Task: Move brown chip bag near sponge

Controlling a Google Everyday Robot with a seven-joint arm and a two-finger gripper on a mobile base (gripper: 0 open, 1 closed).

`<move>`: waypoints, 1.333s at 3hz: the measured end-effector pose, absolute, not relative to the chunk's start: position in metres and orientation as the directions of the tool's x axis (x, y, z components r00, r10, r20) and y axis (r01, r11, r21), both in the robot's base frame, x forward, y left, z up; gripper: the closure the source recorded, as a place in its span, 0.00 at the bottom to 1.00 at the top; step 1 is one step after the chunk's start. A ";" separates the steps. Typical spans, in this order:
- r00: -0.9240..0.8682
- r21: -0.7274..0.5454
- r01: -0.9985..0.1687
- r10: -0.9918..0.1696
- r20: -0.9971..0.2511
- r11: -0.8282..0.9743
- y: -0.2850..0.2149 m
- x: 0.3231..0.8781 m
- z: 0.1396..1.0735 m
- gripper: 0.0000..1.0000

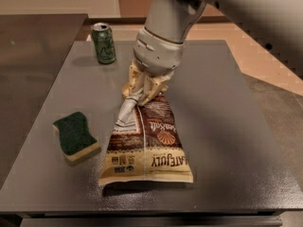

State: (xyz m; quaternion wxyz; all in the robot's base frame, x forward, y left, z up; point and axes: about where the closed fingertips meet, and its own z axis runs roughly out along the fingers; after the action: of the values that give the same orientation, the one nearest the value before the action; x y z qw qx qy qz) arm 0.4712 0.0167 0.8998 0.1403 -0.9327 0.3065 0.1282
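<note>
You can read one brand name: "LATE JULY", in dark capital letters on the cream band at the lower end of the brown chip bag (154, 148). From this camera the letters stand upside down. Above it, on the brown part, a pale cursive line seems to say "Sea Salt", also upside down. The small badges beside the brand name and the white panel on the bag's left side are too small to read. The print on the green can (103, 43) cannot be read either. The gripper (141, 92) is pinched on the bag's twisted upper end, over the middle of the table (227, 126).
</note>
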 end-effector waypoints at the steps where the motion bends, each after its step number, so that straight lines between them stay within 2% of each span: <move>1: 0.780 -0.184 -0.607 -0.535 -0.326 -0.773 0.037 0.470 0.896 0.58; 3: 0.782 -0.202 -0.607 -0.534 -0.321 -0.769 0.041 0.472 0.897 0.12; 4: 0.784 -0.208 -0.607 -0.533 -0.319 -0.767 0.043 0.473 0.897 0.00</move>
State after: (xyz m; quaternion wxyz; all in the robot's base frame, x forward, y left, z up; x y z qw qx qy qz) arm 0.4731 0.0430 0.8970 0.1516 -0.9321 0.3057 0.1214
